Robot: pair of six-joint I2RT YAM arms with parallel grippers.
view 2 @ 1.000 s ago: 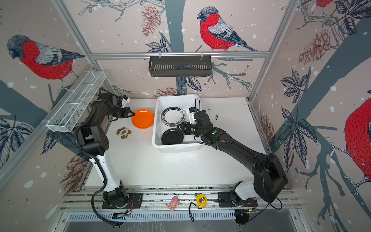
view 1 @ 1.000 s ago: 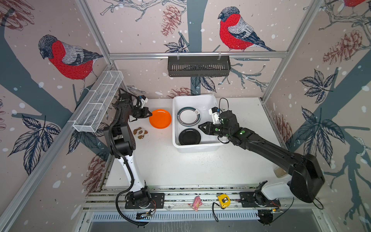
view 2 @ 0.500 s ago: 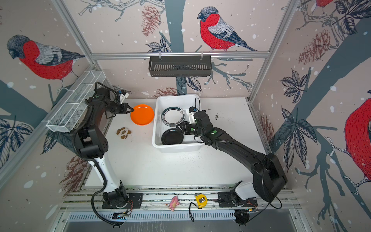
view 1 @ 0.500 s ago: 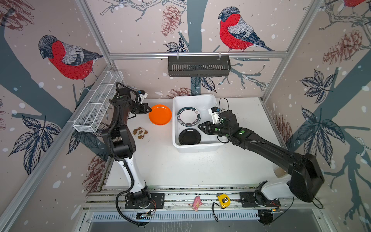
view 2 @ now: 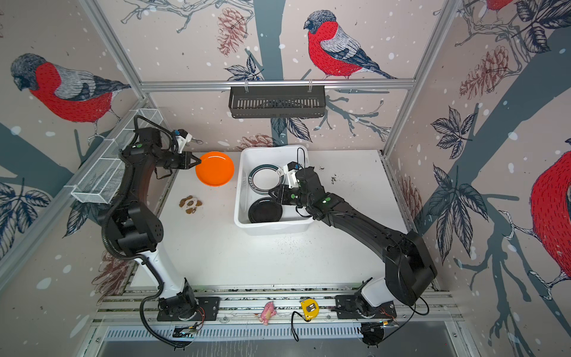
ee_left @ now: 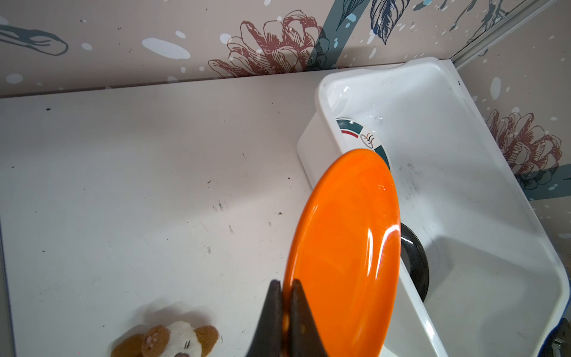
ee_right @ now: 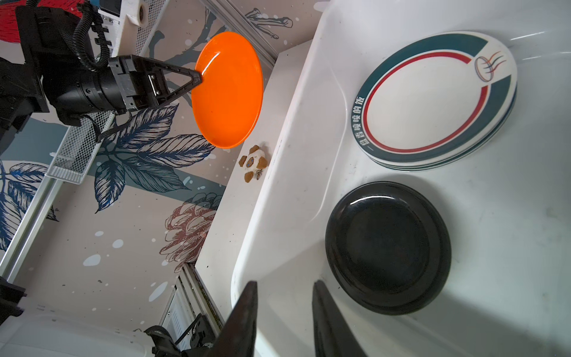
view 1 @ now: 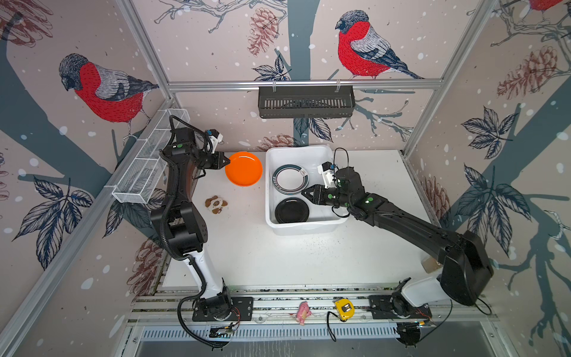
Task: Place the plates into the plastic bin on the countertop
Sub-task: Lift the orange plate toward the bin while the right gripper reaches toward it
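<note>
Orange fills the space right at the left tool (ee_left: 285, 282). Its two black fingers are clenched on the rim of a plain round orange plate (ee_left: 346, 247), which juts away from the tips, tilted on edge and clear of the white speckled worktop (ee_left: 123, 185). Well below the tool and off to its left a brown-and-white plush toy (ee_left: 173, 340) lies on the worktop, its lower part cut off by the frame edge in the left wrist view. Past the plate's far rim stands the large white rectangular plastic bin (ee_left: 463, 185); the plate is outside it, just beside its long wall. Seen from this tool, the plate hides most of what lies in the bin: only an arc of teal and red ring and a sliver of black show.

The right tool (ee_right: 285, 284) hangs over the bin, fingers parted with nothing between them. Their bases are cut off in the right wrist view, and whether the tips sit below the rim is hard to make out. Just ahead of the tips a plain round black plate (ee_right: 387, 247) lies flat on the bin floor. Farther on lies a stack of white plates with teal and red rings (ee_right: 432, 99); several rims show under the top one, but their number cannot be told. Beyond the bin's wall, farthest from this tool, hangs the orange plate.
</note>
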